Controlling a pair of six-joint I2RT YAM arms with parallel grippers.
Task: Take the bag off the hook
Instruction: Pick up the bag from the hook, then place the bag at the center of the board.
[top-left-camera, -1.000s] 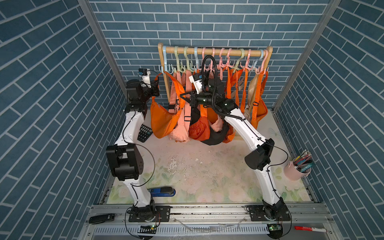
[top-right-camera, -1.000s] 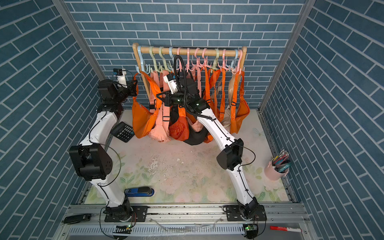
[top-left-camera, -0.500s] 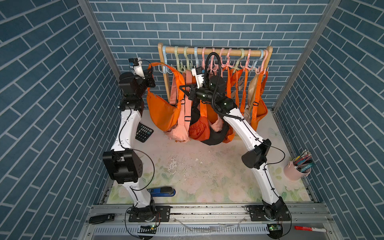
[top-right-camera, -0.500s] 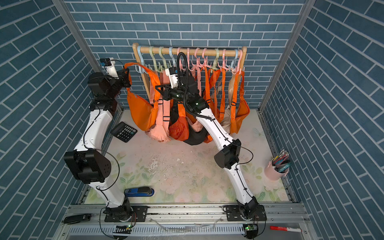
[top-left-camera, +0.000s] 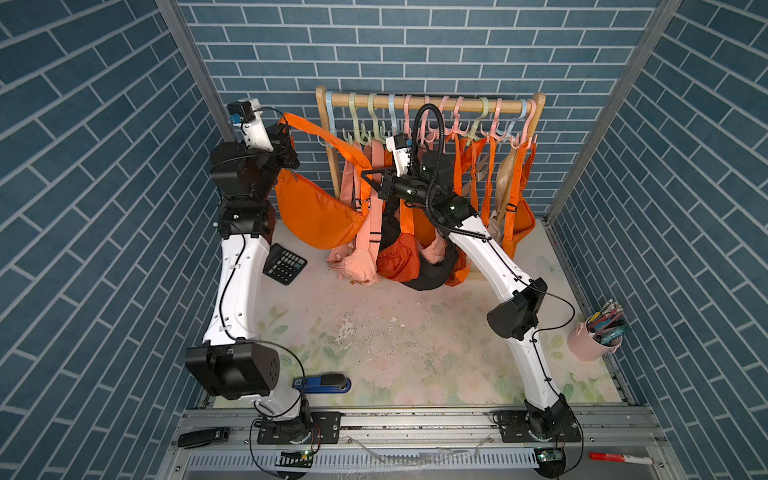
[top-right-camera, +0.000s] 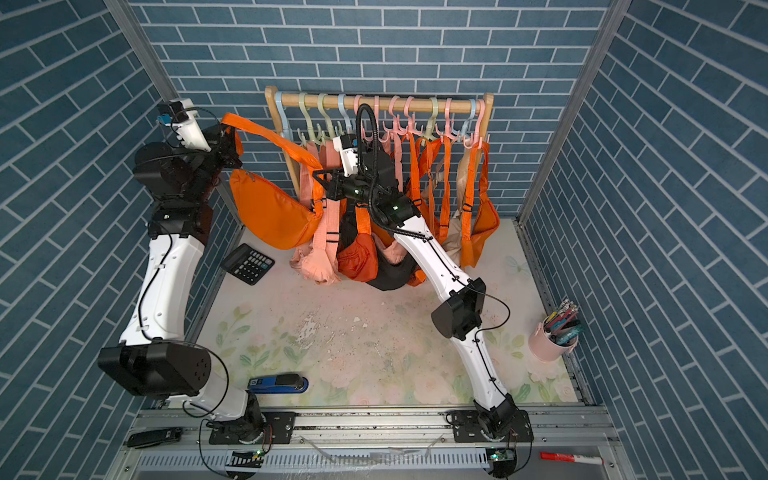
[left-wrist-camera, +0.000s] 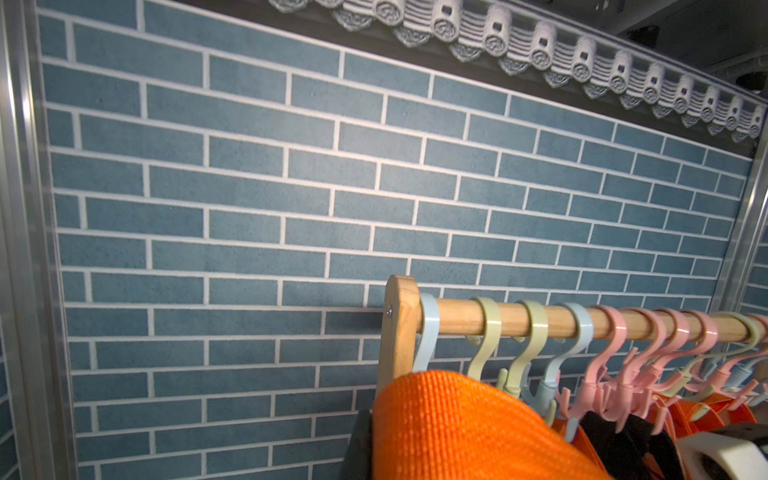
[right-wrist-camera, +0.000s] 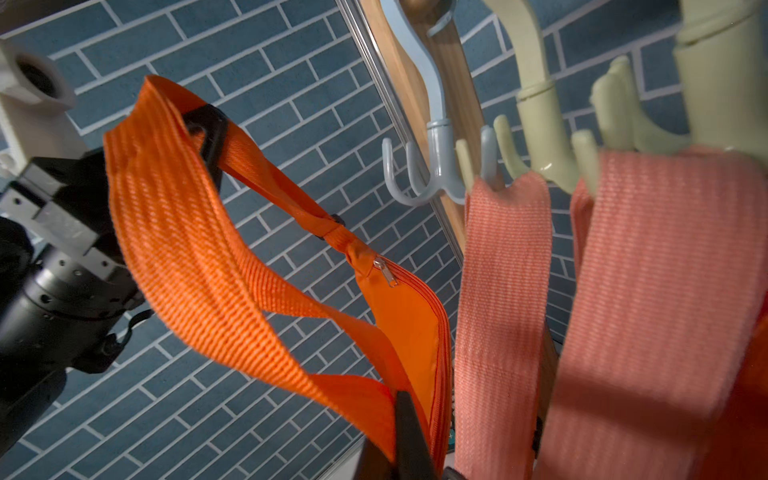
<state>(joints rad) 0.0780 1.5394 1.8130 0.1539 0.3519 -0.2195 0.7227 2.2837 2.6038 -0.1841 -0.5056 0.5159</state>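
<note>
The bag (top-left-camera: 316, 212) hangs at the rack's (top-left-camera: 428, 102) left end, the calculator (top-left-camera: 284, 263) on the table (top-left-camera: 415, 332) before it.

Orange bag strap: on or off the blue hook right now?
Off. The orange bag strap stretches from the left gripper across to the right gripper, and the blue hook has bare prongs beside it.

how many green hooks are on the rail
3 green hooks: two side by side near the rail's left end, one right of its middle. None seems hidden.
</note>
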